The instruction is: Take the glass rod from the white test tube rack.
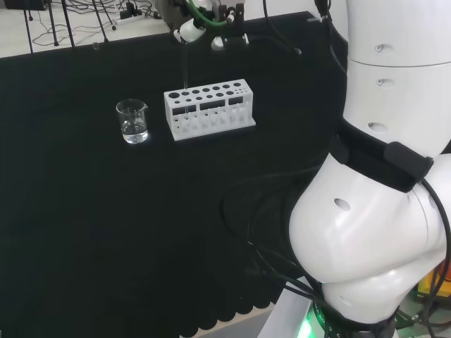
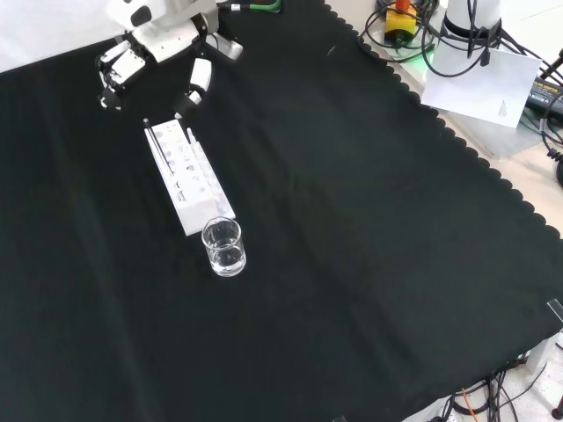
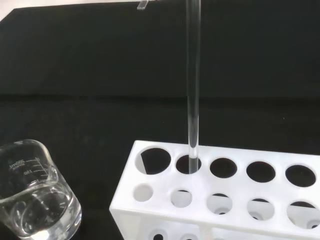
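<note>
Head view: open hand point(image 1: 192, 28) above glass rod point(image 3: 193, 80) upright in rack point(image 1: 209, 109).

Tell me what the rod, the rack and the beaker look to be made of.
Rod: clear glass by its look, smooth; the cloth shows through it.
Rack: opaque white, matte, probably moulded plastic.
Beaker: transparent with printed marks; glass or clear plastic, can't tell.

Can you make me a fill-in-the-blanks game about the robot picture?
1. The glass rod stands in a hole of the ____ rack.
2. In the head view, the beaker stands to the ____ of the rack.
3. The bench is covered with a ____ cloth.
4. In the front view, the hand is ____ the rack.

Missing words: white; left; black; above
</note>
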`<state>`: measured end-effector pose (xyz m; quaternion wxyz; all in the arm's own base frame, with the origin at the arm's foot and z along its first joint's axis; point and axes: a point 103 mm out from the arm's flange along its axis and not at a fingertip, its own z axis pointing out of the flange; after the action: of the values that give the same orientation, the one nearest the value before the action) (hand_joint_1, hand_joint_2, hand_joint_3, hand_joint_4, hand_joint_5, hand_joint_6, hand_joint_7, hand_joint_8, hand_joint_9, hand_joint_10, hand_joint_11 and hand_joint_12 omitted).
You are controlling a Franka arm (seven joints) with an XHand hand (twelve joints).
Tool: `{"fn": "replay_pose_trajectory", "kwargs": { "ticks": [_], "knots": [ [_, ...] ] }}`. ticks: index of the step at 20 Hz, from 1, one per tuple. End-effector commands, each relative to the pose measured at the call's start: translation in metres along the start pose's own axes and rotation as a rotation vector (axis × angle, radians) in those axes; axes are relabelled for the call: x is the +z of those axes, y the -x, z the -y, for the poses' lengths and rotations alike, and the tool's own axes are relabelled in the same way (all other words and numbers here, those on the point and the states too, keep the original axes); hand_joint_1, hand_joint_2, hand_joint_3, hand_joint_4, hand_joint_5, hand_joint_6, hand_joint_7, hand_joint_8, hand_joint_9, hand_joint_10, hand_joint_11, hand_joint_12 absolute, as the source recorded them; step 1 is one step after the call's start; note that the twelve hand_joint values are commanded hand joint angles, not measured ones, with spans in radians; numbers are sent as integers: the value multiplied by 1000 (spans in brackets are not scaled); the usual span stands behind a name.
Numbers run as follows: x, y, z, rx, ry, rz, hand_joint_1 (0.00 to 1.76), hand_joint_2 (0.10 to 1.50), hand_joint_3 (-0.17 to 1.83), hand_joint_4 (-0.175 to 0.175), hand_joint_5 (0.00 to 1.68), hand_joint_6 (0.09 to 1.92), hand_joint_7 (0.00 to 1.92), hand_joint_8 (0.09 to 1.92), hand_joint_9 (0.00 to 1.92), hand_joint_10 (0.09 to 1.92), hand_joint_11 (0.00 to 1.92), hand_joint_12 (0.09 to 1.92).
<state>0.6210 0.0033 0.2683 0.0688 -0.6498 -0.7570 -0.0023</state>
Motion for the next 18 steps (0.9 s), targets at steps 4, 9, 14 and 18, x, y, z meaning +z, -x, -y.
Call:
{"fn": "replay_pose_trajectory", "kwargs": {
  "ticks": [4, 9, 14, 18],
  "knots": [
    [22, 18, -14, -2, 5, -14, 633, 868, 514, -175, 279, 87, 426, 911, 518, 846, 2, 1414],
    [27, 17, -16, -24, 23, -29, 680, 873, 523, -175, 387, 121, 706, 896, 779, 803, 155, 1412],
    [27, 16, -18, -47, 42, -18, 752, 871, 530, -175, 430, 634, 964, 887, 1026, 783, 370, 1360],
    [27, 11, -18, -67, 55, -12, 816, 857, 560, -175, 554, 902, 1133, 899, 1194, 816, 536, 1309]
  ]
}}
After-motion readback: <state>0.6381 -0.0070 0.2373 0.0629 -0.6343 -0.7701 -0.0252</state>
